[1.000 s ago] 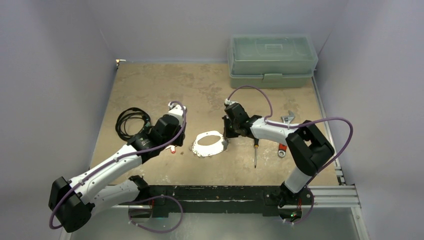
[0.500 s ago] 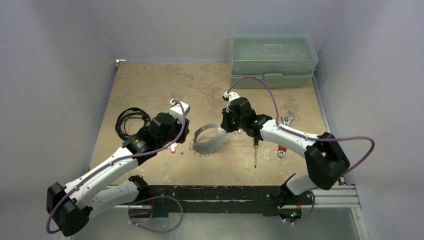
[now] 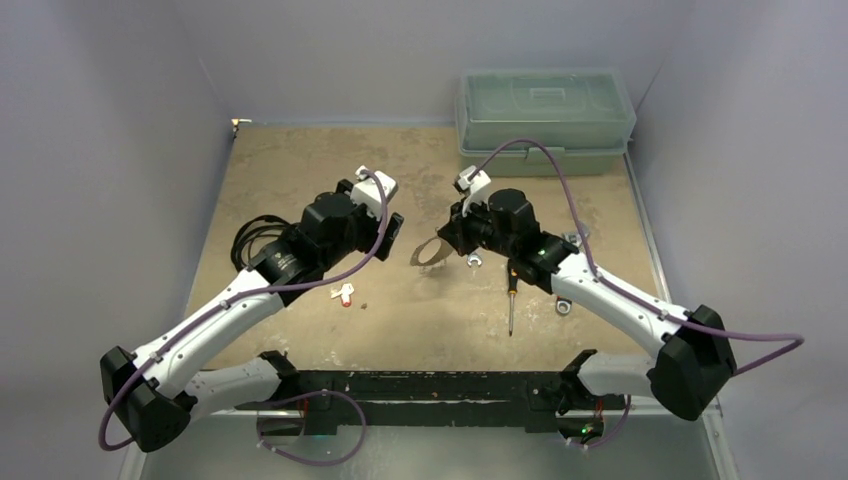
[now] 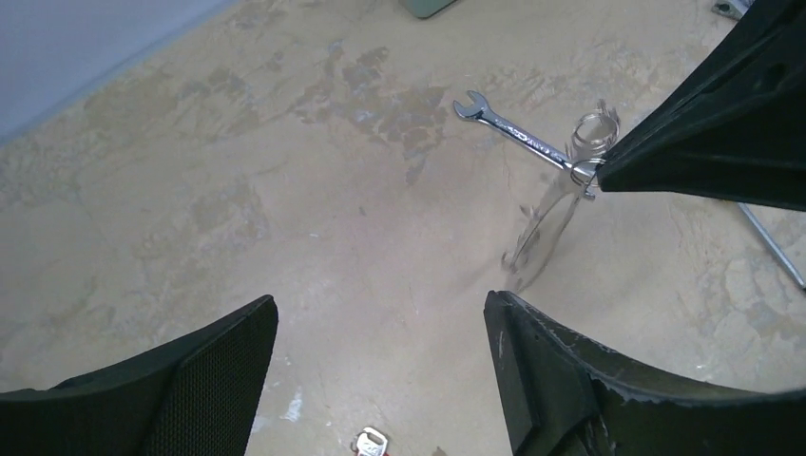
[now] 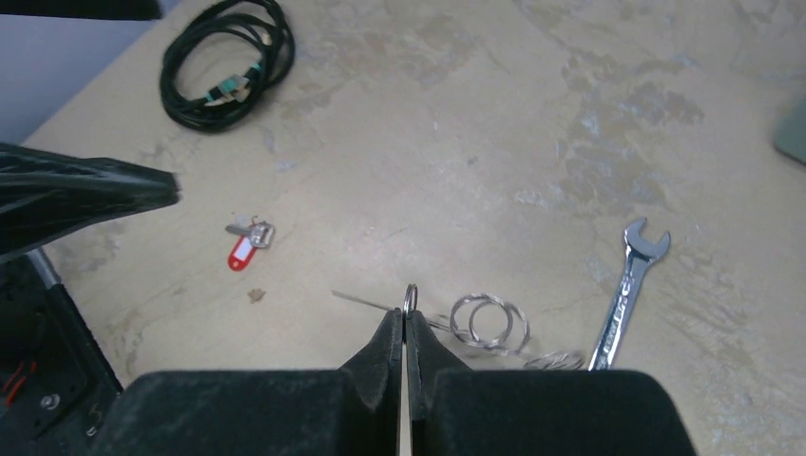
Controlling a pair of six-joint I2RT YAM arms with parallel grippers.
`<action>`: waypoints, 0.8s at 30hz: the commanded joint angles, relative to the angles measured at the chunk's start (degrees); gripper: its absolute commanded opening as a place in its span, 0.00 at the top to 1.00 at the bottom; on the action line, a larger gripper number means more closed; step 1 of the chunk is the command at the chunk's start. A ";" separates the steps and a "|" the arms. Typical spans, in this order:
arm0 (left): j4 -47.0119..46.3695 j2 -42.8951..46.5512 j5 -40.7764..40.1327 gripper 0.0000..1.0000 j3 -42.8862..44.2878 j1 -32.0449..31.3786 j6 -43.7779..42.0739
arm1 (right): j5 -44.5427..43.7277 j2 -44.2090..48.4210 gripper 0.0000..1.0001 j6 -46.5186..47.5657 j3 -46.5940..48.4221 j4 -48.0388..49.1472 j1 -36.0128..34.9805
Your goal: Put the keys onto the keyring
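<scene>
Keyring [image 3: 432,252], large thin silvery oval loop: pinched between right fingers [image 5: 385,347]; held left fingers [image 4: 551,380] spread over tan bench [image 3: 300,170]; likely needed square grab on keyring's free side.

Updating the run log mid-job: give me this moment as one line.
left end effector: open, empty | right end effector: shut on keyring, ring hanging | red-tagged key: loose on table
</scene>
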State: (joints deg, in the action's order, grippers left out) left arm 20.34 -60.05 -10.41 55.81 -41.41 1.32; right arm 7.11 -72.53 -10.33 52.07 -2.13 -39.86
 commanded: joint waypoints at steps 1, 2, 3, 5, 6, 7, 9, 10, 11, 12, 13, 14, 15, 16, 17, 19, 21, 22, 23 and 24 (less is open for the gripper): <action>-3.46 0.74 2.72 0.21 1.67 -0.31 -7.51 | 6.34 4.74 1.00 3.95 -1.78 6.43 -0.31; -4.31 1.72 4.88 0.21 1.17 -0.26 -9.02 | 7.02 5.68 1.00 4.26 -2.54 7.21 -0.31; -5.02 2.76 7.20 0.21 0.66 -0.25 -10.75 | 7.70 6.68 1.00 4.59 -3.16 7.91 -0.31; -6.96 5.10 13.08 0.21 -1.08 -0.27 -14.29 | 9.04 8.46 1.00 5.22 -4.38 9.07 -0.29; -7.78 6.26 16.15 0.22 -2.27 -0.20 -16.37 | 9.60 9.36 1.00 5.32 -4.86 9.79 -0.31; -8.51 7.23 19.71 0.23 -3.37 -0.22 -19.07 | 10.11 9.90 1.00 5.38 -5.26 10.24 -0.30; -9.82 8.64 25.13 0.25 -5.25 -0.25 -23.36 | 11.46 10.81 1.00 5.45 -5.58 10.78 -0.30; -9.86 9.04 27.17 0.27 -5.57 -0.24 -24.18 | 12.08 11.16 1.00 5.51 -5.61 10.85 -0.31; -9.63 9.29 29.16 0.29 -5.59 -0.25 -24.72 | 12.91 11.57 1.00 5.50 -5.68 10.83 -0.33; -9.34 9.48 31.45 0.31 -5.62 -0.21 -25.23 | 13.82 11.95 1.00 5.57 -5.79 10.98 -0.38; -9.04 9.61 33.65 0.32 -5.55 -0.21 -25.68 | 14.79 12.53 1.00 5.58 -5.91 10.97 -0.40; -8.92 9.72 35.93 0.32 -5.61 -0.17 -25.79 | 15.73 12.93 1.00 5.65 -5.98 11.05 -0.52; -9.00 9.73 37.85 0.33 -5.74 -0.18 -25.74 | 16.72 13.35 1.00 5.67 -6.11 11.24 -0.63; -9.43 9.65 39.79 0.34 -5.98 -0.17 -25.45 | 17.73 13.69 1.00 5.71 -6.21 11.47 -0.70; -10.09 9.49 40.59 0.35 -6.18 -0.16 -24.93 | 18.48 13.91 1.00 5.71 -6.17 11.54 -0.92; -11.49 8.76 41.70 0.43 -6.42 -0.16 -23.09 | 19.25 14.43 1.00 5.95 -5.95 11.11 -1.37; -10.91 7.84 42.72 0.48 -5.84 -0.17 -22.97 | 19.57 15.17 1.00 6.51 -5.60 10.33 -1.91; -10.71 7.50 43.15 0.50 -5.65 -0.19 -22.88 | 20.13 15.61 1.00 6.85 -5.53 10.11 -2.11; -10.74 7.23 43.57 0.51 -5.55 -0.17 -22.84 | 20.63 16.07 1.00 7.17 -5.57 9.85 -2.32; -10.88 7.03 43.94 0.52 -5.62 -0.19 -22.71 | 21.33 16.55 1.00 7.38 -5.63 9.83 -2.59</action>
State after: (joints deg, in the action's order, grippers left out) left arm 12.05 -52.16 28.16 49.84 -41.41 -21.63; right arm 24.58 -58.57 -4.84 45.78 5.19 -41.54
